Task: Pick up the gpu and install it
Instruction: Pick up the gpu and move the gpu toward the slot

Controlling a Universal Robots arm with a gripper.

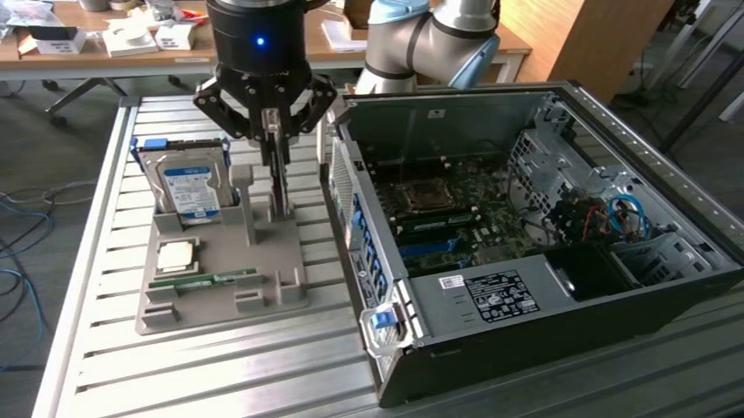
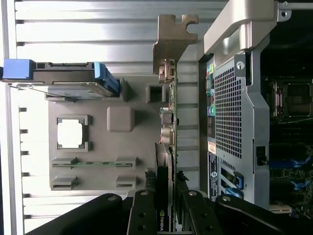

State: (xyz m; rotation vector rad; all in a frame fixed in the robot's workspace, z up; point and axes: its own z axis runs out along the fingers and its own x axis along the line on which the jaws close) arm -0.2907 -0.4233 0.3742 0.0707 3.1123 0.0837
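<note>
The gpu (image 1: 279, 187) is a thin dark card standing on edge, its lower end at the grey holder (image 1: 221, 306). In the wrist view the gpu (image 2: 168, 122) runs edge-on from its silvery bracket (image 2: 171, 39) back between my fingers. My gripper (image 1: 271, 139) hangs straight above the holder, its black fingers closed against both faces of the card's upper end. My gripper (image 2: 168, 208) shows one finger on each side of the card. The open computer case (image 1: 524, 287) lies just to the exterior view's right, motherboard (image 1: 442, 218) exposed.
On the same holder sit a silver hard drive (image 1: 186, 187) with a blue-white label, a square processor (image 1: 177, 254) and a green memory stick (image 1: 215, 279). The case wall (image 2: 230, 122) runs close beside the card. All rest on a slatted aluminium table (image 1: 233, 374).
</note>
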